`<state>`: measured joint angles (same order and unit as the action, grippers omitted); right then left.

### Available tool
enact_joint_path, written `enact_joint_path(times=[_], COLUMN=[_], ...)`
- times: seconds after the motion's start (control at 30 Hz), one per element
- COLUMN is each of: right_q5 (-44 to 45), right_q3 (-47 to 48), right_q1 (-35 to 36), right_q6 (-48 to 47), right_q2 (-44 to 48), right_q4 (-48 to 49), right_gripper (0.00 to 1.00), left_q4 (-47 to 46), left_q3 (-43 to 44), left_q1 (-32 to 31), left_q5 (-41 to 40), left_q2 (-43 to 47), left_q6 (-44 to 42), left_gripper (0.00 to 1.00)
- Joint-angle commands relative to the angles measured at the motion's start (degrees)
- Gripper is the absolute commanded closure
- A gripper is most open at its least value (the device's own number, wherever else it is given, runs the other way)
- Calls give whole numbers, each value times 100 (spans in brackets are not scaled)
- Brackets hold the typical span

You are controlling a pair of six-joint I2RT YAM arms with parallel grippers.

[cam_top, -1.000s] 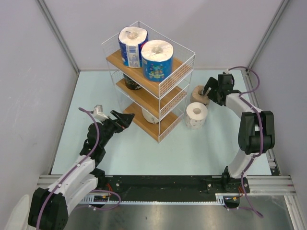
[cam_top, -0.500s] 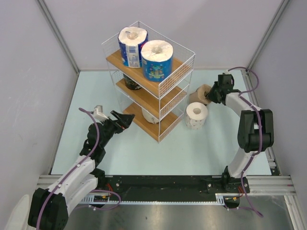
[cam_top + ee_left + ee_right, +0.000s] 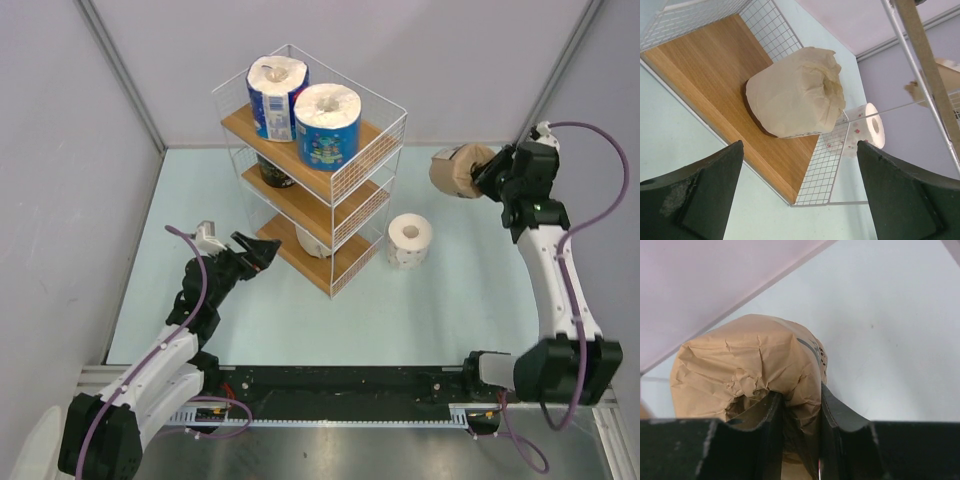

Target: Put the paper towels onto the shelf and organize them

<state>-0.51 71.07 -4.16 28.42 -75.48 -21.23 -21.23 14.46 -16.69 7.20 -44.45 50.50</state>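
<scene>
Your left gripper [image 3: 258, 250] hangs low on the left, its fingers spread wide and holding nothing, pointing at the bottom tier of the shelf [image 3: 300, 205]. In the left wrist view, the left gripper [image 3: 800, 147] frames the cream roll [image 3: 795, 100], which sits on that bottom board near its right end; from above, the cream roll [image 3: 308, 240] is half hidden under the middle tier.

Going up the shelf, the dark roll [image 3: 272, 172] stands at the back left of the middle tier. The two blue rolls, one at the back [image 3: 275, 95] and one in front [image 3: 326, 125], stand upright and touching on the top tier.

Just right of the shelf's foot, the dotted roll [image 3: 410, 240] stands upright on the table [image 3: 450, 300].

Farther right, the tan roll [image 3: 455, 170] is held up off the table, beside the shelf at about middle-tier height. Your right gripper [image 3: 488, 170] pinches it by one end. In the right wrist view, the fingers [image 3: 772, 430] are pressed close together on the crumpled wrap of the tan roll [image 3: 750, 365].
</scene>
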Motion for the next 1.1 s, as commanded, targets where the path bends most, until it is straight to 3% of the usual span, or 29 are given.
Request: enact_joint_path(times=[0.0, 0.3, 0.47, 0.63, 0.7, 0.77, 0.8, 0.83, 0.9, 0.93, 1.07], right_q5=[95, 588, -482, -933, -837, -294, 31, 843, 1630, 2199, 2811], right_q3=[118, 118, 109, -495, -760, -1067, -1138, -1156, -1157, -1148, -1086], right_q1=[607, 2085, 2805, 3833, 4571, 5221, 6051, 6442, 7555, 7814, 8212], right_q6=[-284, 92, 67, -127, -39, 144, 241, 303, 391, 392, 269], right_q2=[867, 1966, 2266, 2608, 2696, 2697, 2662, 2453, 2188, 1996, 1100], right_q4=[-1583, -4317, -4784, -4321, -4048, -3626, -3503, -3293, -3072, -2819, -1992], right_gripper=[77, 72, 72, 72, 72, 73, 73, 73, 72, 72, 72], left_q4=[163, 893, 1060, 1121, 1183, 1306, 1350, 1437, 1508, 1569, 1675], left_q3=[294, 988, 1147, 1015, 989, 962, 954, 945, 936, 945, 927], left_q1=[34, 34, 34, 34, 34, 34, 34, 34, 34, 34, 43], left_q5=[-17, -148, -254, -377, -412, -474, -509, -527, -562, -562, -579], left_q2=[42, -99, -73, 120, 243, 322, 410, 445, 507, 551, 639], left_q6=[-75, -418, -392, -278, -269, -269, -269, -269, -277, -269, -243], left_gripper=[0, 0, 0, 0, 0, 0, 0, 0, 0, 0, 0])
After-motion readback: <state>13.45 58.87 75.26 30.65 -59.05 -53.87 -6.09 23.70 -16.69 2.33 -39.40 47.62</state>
